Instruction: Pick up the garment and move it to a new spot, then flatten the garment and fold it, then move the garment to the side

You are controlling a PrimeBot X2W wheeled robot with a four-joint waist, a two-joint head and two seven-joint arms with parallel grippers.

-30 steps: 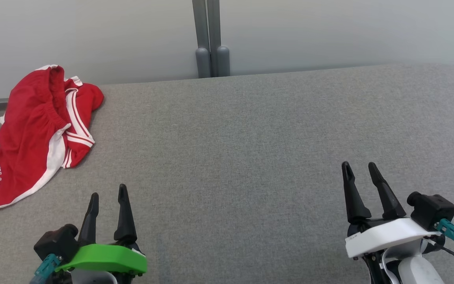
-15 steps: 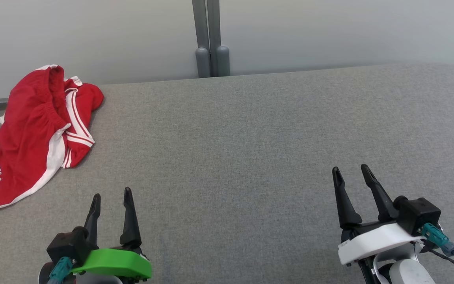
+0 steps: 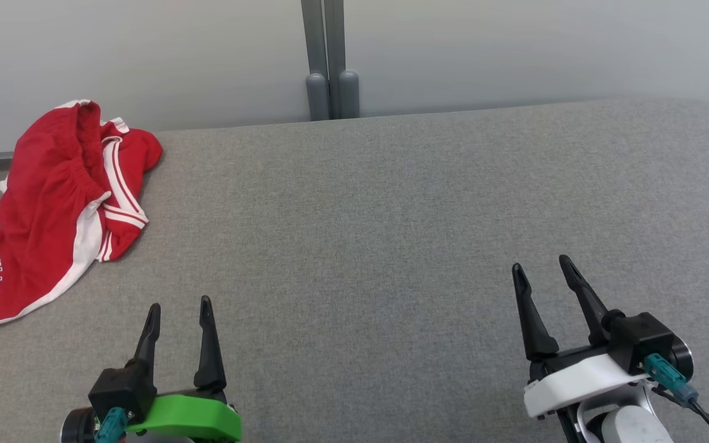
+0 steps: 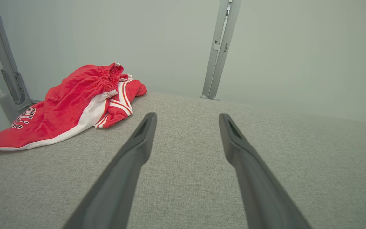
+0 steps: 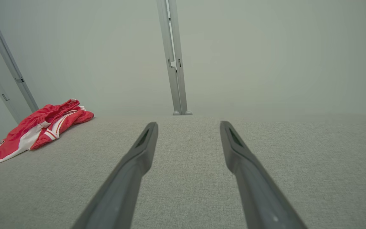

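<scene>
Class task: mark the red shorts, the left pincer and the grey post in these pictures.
red shorts [image 3: 37, 221], head view, red cloth below the waistband.
left pincer [image 3: 180, 302], head view, midway between its fingertips.
grey post [image 3: 328, 55], head view, on its shaft.

1. The left gripper [image 3: 180, 302] had two long, dark, tapering fingers [image 4: 129, 165] set in a bright green cover [image 3: 188, 418].
2. Just left of the green cover sat a left camera block [image 3: 122, 391], black and boxy, with a teal plug [image 3: 108, 424].
3. Far right of the green cover, the right gripper [image 3: 541, 262] had matching dark fingers on a white cover [image 3: 576, 381].
4. The right camera block [image 3: 640, 335], also black, carried a second teal plug [image 3: 662, 372], a thin black cable [image 3: 708, 418] and a pale rounded forearm [image 3: 628, 427].
</scene>
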